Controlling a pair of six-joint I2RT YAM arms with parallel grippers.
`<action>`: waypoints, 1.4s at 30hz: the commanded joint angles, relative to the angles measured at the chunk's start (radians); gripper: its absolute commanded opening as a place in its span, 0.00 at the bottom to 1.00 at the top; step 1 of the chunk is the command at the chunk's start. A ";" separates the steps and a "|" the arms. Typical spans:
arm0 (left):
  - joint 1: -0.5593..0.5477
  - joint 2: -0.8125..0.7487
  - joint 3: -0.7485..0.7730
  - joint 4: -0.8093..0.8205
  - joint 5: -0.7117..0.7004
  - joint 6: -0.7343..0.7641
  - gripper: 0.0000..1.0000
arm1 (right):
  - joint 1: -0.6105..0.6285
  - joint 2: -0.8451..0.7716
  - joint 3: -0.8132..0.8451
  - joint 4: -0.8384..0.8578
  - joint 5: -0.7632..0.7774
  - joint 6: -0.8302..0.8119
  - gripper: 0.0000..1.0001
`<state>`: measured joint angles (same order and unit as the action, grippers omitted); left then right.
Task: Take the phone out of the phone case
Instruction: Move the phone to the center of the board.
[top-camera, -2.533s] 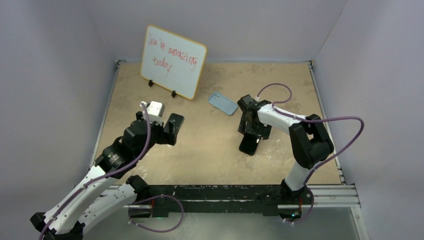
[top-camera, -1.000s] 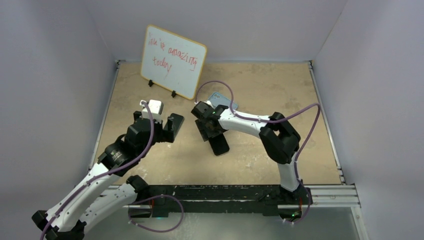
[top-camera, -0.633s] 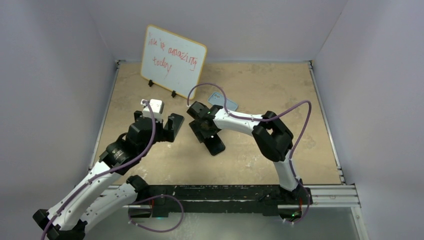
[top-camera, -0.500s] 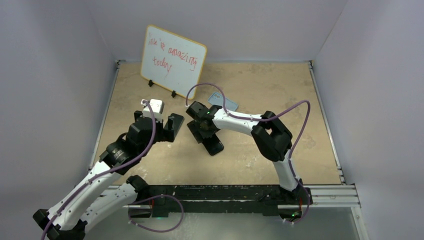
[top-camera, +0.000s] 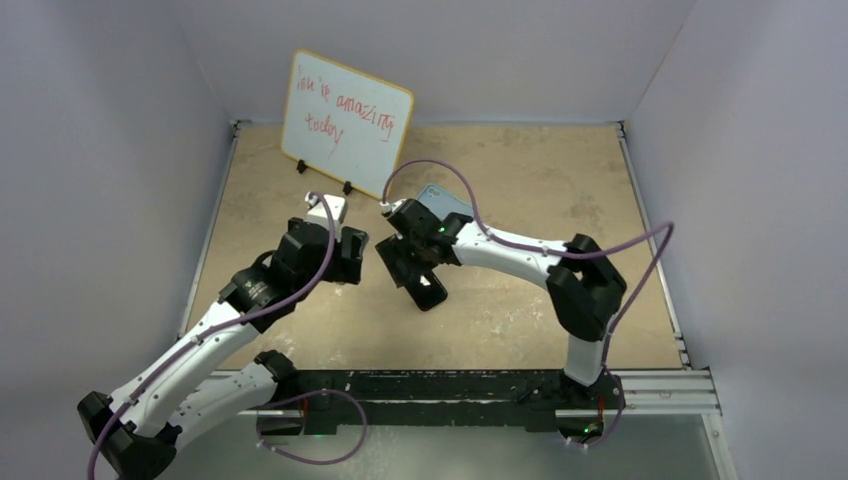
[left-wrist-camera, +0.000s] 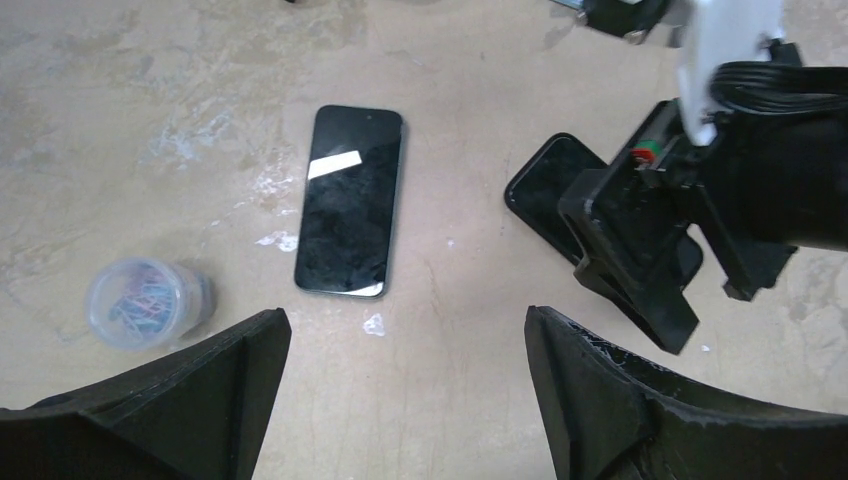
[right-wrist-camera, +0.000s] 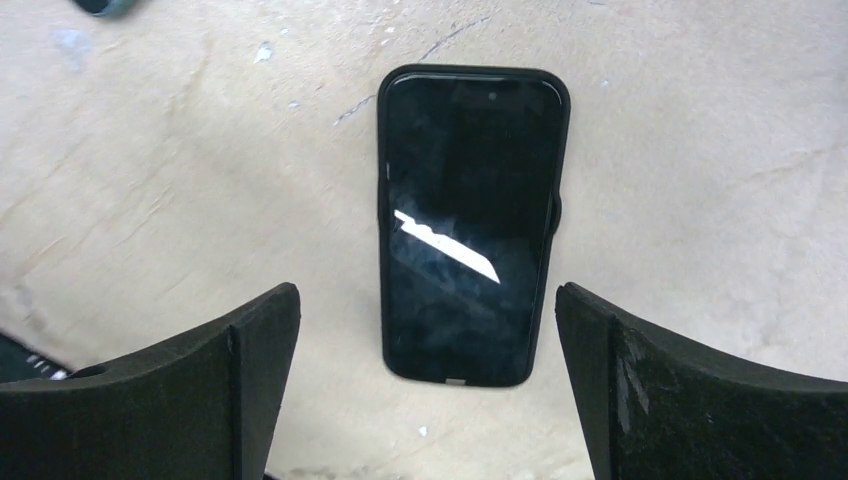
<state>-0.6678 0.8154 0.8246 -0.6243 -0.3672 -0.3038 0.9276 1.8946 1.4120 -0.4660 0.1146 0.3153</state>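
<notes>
Now that your right arm has brought the phone (right-wrist-camera: 465, 220), still in its case (right-wrist-camera: 455, 379), across the table (right-wrist-camera: 150, 150) toward your left arm, the right fingers (right-wrist-camera: 220, 390) and left fingers (left-wrist-camera: 190, 400) both gape open; removal hasn't begun.

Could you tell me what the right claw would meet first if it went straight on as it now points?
Most likely the black-cased phone, flat on the table and centred in the open right claw; nothing shows in between, though depth is unclear.

The top camera looks down from high behind, covering the whole table (top-camera: 540, 160). Both wrist cameras face down, close to it, sharing the cased phone (right-wrist-camera: 470, 220).
</notes>
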 joint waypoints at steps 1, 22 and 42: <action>0.008 0.041 0.065 0.018 0.085 -0.054 0.91 | -0.003 -0.145 -0.097 0.083 -0.047 0.049 0.99; -0.057 0.339 -0.067 0.366 0.353 -0.288 0.84 | -0.203 -0.509 -0.722 0.599 -0.291 0.371 0.88; -0.071 0.483 -0.274 0.727 0.452 -0.478 0.82 | -0.246 -0.293 -0.797 0.869 -0.456 0.431 0.62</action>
<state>-0.7403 1.3006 0.5694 0.0074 0.0494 -0.7269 0.6807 1.5639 0.6060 0.3660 -0.2901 0.7361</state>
